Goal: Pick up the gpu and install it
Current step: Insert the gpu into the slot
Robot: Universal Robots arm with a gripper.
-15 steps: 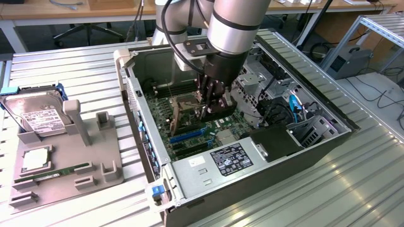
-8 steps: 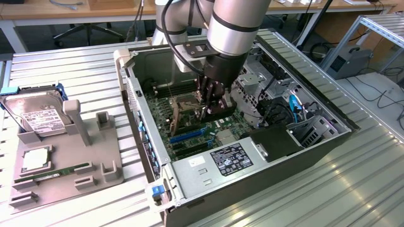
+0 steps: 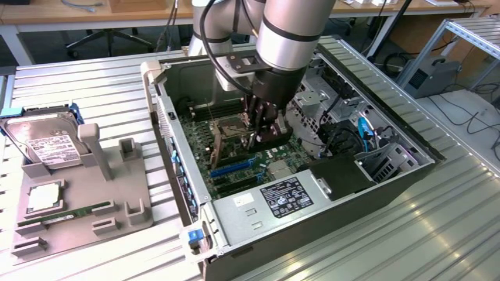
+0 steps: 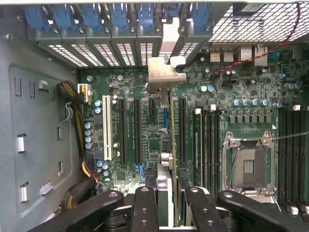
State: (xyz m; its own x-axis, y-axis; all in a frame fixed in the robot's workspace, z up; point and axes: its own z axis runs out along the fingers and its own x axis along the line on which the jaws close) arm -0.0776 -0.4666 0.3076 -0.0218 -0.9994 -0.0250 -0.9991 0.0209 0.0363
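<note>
Ribbed metal sheeting forms the table (image 3: pixel 93 82), with desks and chair legs behind it. Starting at the exterior view's left, a grey holder tray (image 3: pixel 78 205) sits on the table; a silver hard drive (image 3: pixel 48 143) with a white label leans in its far slot, a square processor chip (image 3: pixel 44 196) lies flat below that, and a narrow green memory stick (image 3: pixel 67 214) rests along the near edge.

Further toward the exterior view's right stands an open computer case (image 3: pixel 312 199), lying on its side with the green motherboard (image 3: pixel 234 170) facing up. Blue latches line its rear wall. The robot arm (image 3: pixel 285 35) reaches down into the case, and its gripper (image 3: pixel 262 126) is closed on the graphics card (image 3: pixel 275 133) — a thin dark board held edge-on above the expansion slots.

From the wrist view, the gripper (image 4: pixel 171 193) clamps the graphics card (image 4: pixel 172 130) from both sides, the card running straight away from the camera. Its pale metal bracket (image 4: pixel 164 75) sits at the far end, just beside the slotted rear covers (image 4: pixel 96 53). An empty processor socket (image 4: pixel 248 164) lies beyond the memory slots (image 4: pixel 207 140).
</note>
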